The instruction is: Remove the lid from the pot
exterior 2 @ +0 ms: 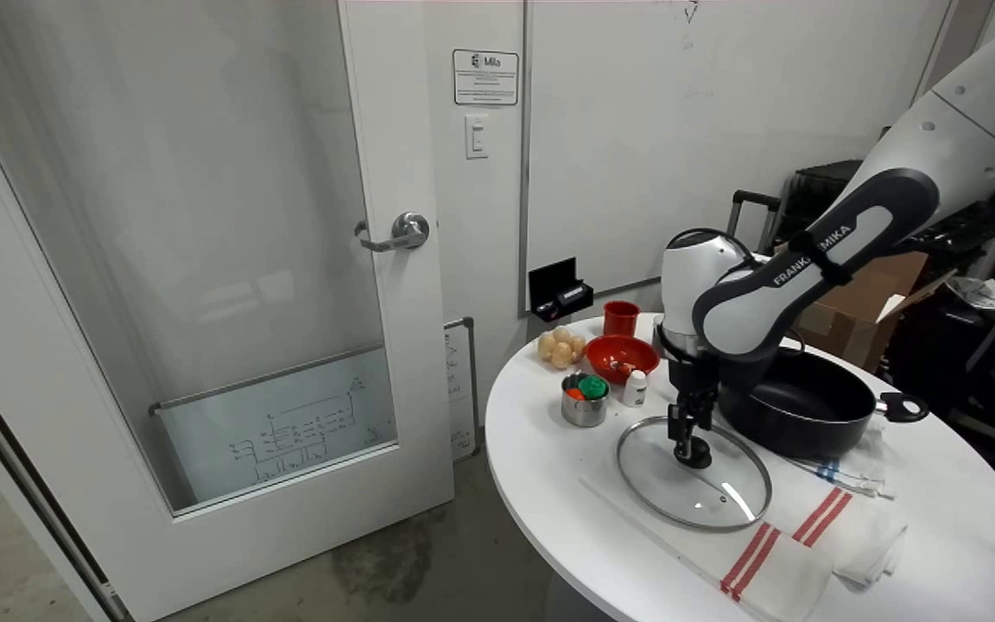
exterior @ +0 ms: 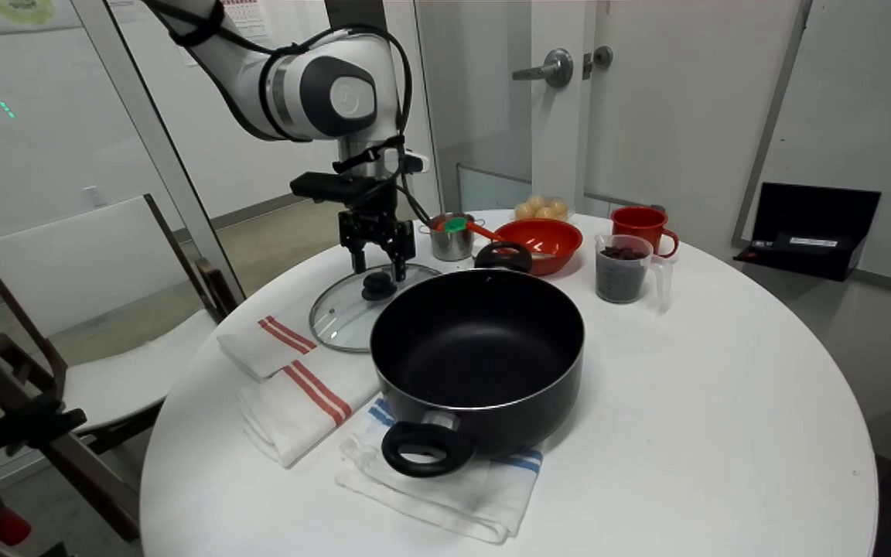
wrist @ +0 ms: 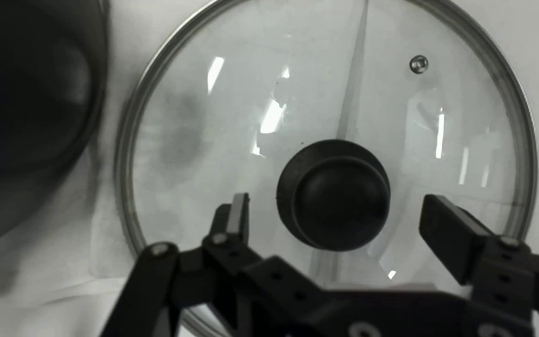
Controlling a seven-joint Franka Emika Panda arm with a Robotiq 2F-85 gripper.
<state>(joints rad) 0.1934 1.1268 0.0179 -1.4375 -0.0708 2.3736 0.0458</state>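
Exterior views share the table [exterior: 693, 402]; the wrist view closely overlooks the lid [wrist: 330, 178].

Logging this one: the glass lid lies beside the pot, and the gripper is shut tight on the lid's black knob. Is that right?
Not quite: the gripper is open, not shut. The wrist view shows its fingers apart, with a gap on either side of the black knob. The glass lid does lie beside the pot.

Arm [exterior 2: 817, 259] slopes down from above, wrist [exterior: 366, 158] vertical in both exterior views. Tool [wrist: 335, 213] points straight down, jaws spread, fingers [wrist: 449, 238] well apart.
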